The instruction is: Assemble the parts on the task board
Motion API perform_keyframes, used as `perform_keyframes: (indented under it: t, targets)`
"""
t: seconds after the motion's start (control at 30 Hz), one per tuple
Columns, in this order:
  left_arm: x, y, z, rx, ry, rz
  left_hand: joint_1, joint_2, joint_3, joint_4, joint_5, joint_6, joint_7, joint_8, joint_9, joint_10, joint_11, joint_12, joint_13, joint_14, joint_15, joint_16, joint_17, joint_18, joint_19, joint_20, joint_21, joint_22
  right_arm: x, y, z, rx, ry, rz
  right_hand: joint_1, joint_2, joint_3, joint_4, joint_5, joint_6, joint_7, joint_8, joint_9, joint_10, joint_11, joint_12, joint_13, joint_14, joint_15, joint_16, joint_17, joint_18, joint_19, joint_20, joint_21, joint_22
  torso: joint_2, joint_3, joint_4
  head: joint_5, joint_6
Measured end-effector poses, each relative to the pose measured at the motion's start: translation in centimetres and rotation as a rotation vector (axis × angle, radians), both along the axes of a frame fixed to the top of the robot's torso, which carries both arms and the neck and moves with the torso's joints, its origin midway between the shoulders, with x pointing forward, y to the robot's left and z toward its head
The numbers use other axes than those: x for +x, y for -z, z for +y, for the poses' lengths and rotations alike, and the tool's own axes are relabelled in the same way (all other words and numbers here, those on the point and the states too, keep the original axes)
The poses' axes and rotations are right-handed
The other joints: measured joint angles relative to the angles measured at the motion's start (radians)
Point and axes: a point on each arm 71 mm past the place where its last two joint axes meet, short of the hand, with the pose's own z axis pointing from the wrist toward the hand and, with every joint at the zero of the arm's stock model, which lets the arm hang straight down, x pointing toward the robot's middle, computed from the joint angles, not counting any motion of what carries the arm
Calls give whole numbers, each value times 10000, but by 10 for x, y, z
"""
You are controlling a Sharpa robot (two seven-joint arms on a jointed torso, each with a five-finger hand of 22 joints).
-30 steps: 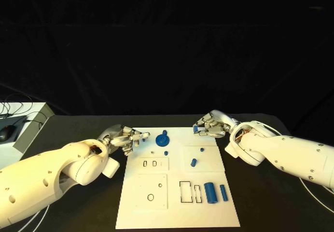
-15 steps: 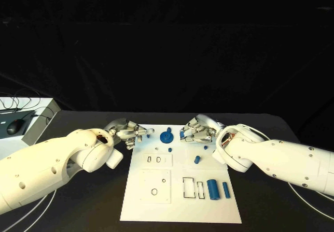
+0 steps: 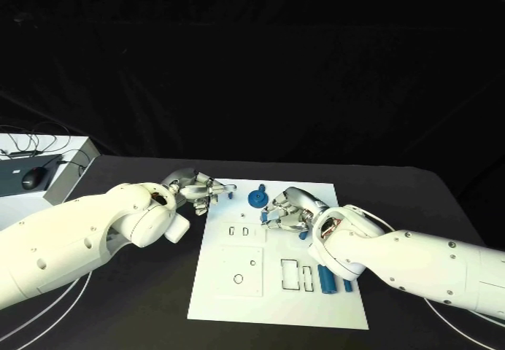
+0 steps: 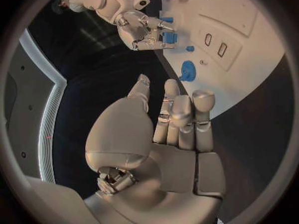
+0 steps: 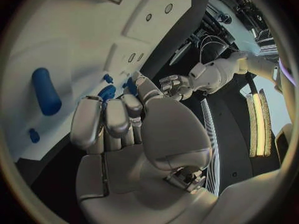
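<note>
Lower right hand [image 3: 286,211], fingers curled around a small blue part [image 3: 303,235], onto task board [image 3: 276,306] centre. Keep left hand [image 3: 198,193], fingers loosely spread and empty, at board's upper left edge.

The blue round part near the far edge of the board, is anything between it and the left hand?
Nothing visible stands between them. The left hand hovers at the task board's left edge, fingers apart, and the blue round part sits across bare white board from it. The right hand is nearer the robot, off that line.

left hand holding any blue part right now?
No. In the left wrist view the silver left hand hovers with nothing in it beside the white task board, apart from the round blue part.
</note>
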Motion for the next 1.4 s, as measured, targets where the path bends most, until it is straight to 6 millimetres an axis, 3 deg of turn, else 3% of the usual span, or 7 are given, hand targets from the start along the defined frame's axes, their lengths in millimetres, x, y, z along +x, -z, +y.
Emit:
perform_keyframes:
  t: [0.43, 1.4]
  targets:
    - [0, 0, 0, -13, -12, -16, 0, 0, 0, 0, 0, 2, -2, 0, 1, 0, 0, 0, 5, 0, -1, -18, 0, 0, 0, 0, -26, 0, -11, 15, 19, -191, -97, -234, 0, 0, 0, 0, 0, 4, 4, 0, -4, 1, 2, 0, -1, 0, 1, 0, -39, 0, 0, 0, -26, -2, 8, 16, -3, 110, -171]
    - [0, 2, 3, 14, -7, 50, 0, 1, 0, -1, 0, 4, -4, -1, 2, 0, 0, 0, 13, 0, -1, -50, 1, 0, 0, 0, -69, 2, -9, 25, 14, -962, -119, -360, -52, -53, 1, -1, 0, 6, 6, -21, -6, 19, 20, 0, 9, 37, -35, 0, -48, 0, -1, 1, -26, 4, 10, 25, -14, 126, -300]
